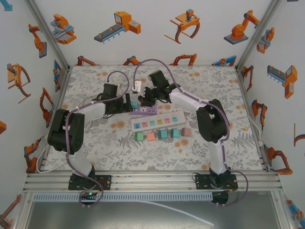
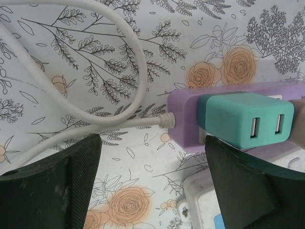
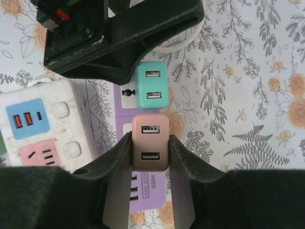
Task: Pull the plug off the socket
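Right pincer (image 3: 150, 145) clamped on pink plug (image 3: 150, 136) pulled off purple socket strip (image 3: 151, 195), left pincer (image 2: 152, 160) apart beside teal plug (image 2: 245, 121)

A bench (image 1: 190, 152) seen from above, covered with a pale cloth printed with grey leafy sprigs and orange roses. Three white walls enclose it: the back wall (image 1: 152, 28), left wall (image 1: 24, 119) and right wall (image 1: 286, 124). All are scattered with cartoon robot arms and machines in orange and blue. Slanted aluminium posts (image 1: 47, 33) stand at the back corners. A ribbed aluminium rail (image 1: 152, 180) runs along the bench's near edge, with a white slotted duct (image 1: 157, 196) beside it and a grey metal sheet (image 1: 143, 217) nearer still. The light is soft and even.
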Robot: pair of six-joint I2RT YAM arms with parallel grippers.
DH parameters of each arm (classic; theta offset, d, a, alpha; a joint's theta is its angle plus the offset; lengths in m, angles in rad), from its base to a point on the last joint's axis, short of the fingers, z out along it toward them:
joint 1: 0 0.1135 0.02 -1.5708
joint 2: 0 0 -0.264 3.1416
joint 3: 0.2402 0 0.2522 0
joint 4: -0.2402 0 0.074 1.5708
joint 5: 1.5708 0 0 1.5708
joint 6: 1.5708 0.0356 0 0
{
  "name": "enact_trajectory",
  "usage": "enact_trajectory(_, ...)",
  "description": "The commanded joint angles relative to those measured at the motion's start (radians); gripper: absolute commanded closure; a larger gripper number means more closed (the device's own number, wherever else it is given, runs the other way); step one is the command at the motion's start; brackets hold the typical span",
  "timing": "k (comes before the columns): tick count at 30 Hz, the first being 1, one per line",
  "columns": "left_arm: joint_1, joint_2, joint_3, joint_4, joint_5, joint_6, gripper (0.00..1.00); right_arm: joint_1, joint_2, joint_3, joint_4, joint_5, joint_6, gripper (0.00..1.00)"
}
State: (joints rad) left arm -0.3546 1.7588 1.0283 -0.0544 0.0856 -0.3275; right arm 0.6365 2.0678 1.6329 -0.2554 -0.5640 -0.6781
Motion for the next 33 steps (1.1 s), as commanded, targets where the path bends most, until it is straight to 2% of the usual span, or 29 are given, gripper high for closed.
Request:
enact_trajectory(1,-0.007,-0.037,0.039,-0.079,0.000,0.042,0.18,-0.001,-0.118,-0.048,0.085,0.027,0.099,0.83)
enact_trajectory(8,-0.028,-0.147,0.042,-0.084,0.030,0.047,0.18,-0.001,-0.318,-0.208,0.172,0.161,0.404,0.83)
enact_trajectory(13,-0.057,-0.271,0.006,-0.078,0.089,0.067,0.16,-0.003,-0.467,-0.328,0.194,0.286,0.709,0.83)
enact_trajectory(17,-0.065,-0.389,-0.044,-0.071,0.229,0.103,0.15,-0.011,-0.579,-0.402,0.148,0.403,0.950,0.81)
enact_trajectory(24,-0.086,-0.572,-0.115,-0.087,0.495,0.183,0.12,-0.020,-0.804,-0.629,0.211,0.483,1.201,0.80)
enact_trajectory(28,-0.146,-0.671,-0.123,-0.125,0.583,0.255,0.10,-0.023,-0.941,-0.772,0.220,0.543,1.379,0.80)
enact_trajectory(33,-0.293,-0.760,-0.106,-0.257,0.622,0.430,0.05,-0.023,-1.073,-0.864,0.125,0.538,1.510,0.80)
